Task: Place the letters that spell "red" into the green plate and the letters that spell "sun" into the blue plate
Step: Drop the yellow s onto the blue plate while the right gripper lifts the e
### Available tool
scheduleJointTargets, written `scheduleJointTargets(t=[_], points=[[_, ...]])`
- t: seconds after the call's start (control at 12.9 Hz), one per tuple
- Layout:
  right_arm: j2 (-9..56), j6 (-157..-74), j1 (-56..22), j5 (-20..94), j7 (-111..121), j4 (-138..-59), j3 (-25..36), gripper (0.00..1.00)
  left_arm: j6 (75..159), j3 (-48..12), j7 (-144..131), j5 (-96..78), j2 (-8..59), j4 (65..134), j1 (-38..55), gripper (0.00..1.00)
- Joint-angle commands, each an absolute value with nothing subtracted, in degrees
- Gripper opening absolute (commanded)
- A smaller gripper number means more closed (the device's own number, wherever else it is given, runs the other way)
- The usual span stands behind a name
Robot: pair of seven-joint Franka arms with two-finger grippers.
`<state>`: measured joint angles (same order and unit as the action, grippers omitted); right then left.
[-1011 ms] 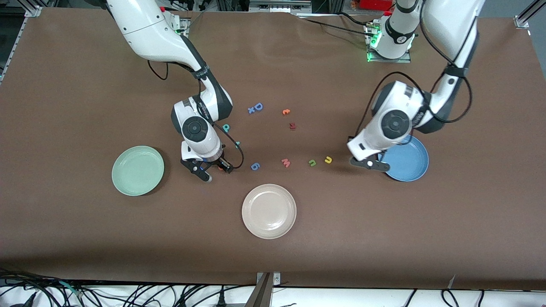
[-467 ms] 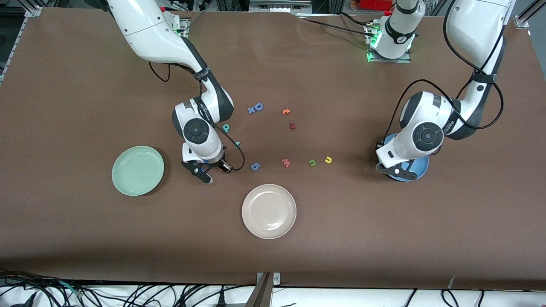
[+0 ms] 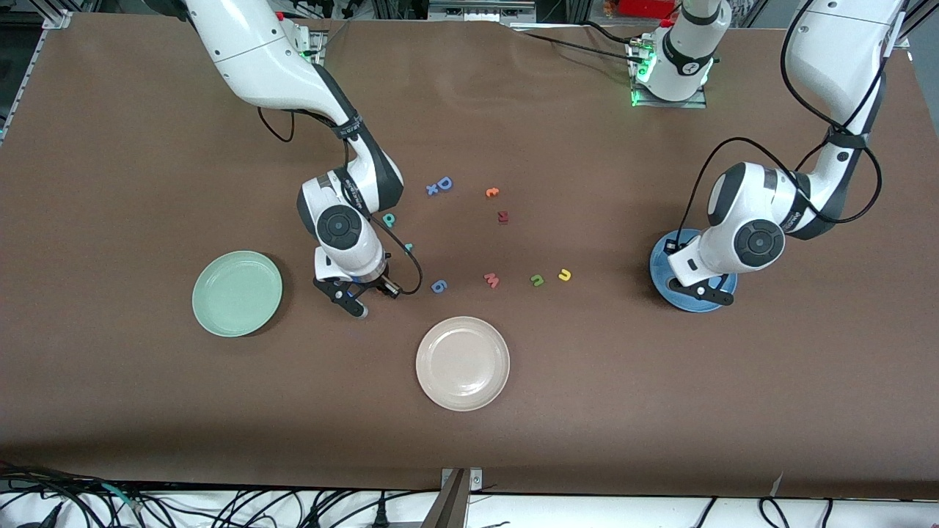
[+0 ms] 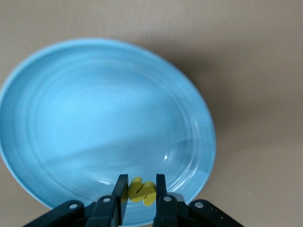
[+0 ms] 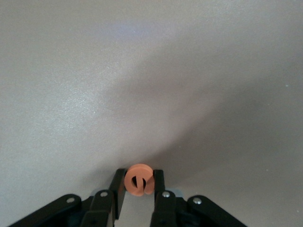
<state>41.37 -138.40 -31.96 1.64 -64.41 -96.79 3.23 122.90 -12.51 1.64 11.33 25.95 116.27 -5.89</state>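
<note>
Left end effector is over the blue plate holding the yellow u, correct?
Not quite. The left end effector is over the blue plate, but it holds the yellow s, as the left wrist view shows; the u lies on the table.

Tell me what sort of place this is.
Probably a robotics lab test bench: two white robot arms bolted to a brown-covered table, loose cables along its edge, and small foam letters beside round plates.

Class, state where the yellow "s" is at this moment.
The yellow "s" is pinched in the left end effector, held over the blue plate at the left arm's end of the table; the left wrist view shows it above the plate's rim.
</note>
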Motion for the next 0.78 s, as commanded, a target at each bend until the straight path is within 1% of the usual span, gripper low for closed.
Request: scheduleJointTargets(t=[0.0, 0.08, 0.16, 0.39, 0.62, 0.7], points=[[43.68, -137.29, -32.43, 2.11, -64.51, -94.92, 3.78, 0.2, 124.98, -13.1, 2.29, 13.01, 25.4, 118.91, -7.99, 0.39], [43.68, -136.42, -32.43, 2.2, -64.42, -94.49, 3.78, 0.2, 125.15, -13.18, 2.29, 13.01, 25.49, 118.92, -8.43, 0.78], [43.68, -135.71, -32.17, 2.2, -64.34, -93.79, 3.78, 0.2, 125.07, -13.18, 2.2, 12.92, 25.31, 118.83, -8.44, 1.0], [43.68, -134.04, -32.08, 2.11, -64.25, -92.99, 3.78, 0.19, 124.1, -13.88, 2.02, 12.92, 23.13, 118.04, -7.65, 1.0], [43.68, -128.78, -31.9, 1.58, -63.64, -89.92, 3.78, 0.19, 123.13, -19.58, -1.3, 12.57, 21.1, 116.98, -7.65, 1.0], [43.59, -126.85, -31.9, 1.5, -62.41, -88.87, 3.78, 0.19, 123.13, -21.86, -4.45, 12.57, 21.35, 116.29, -7.56, 1.0]])
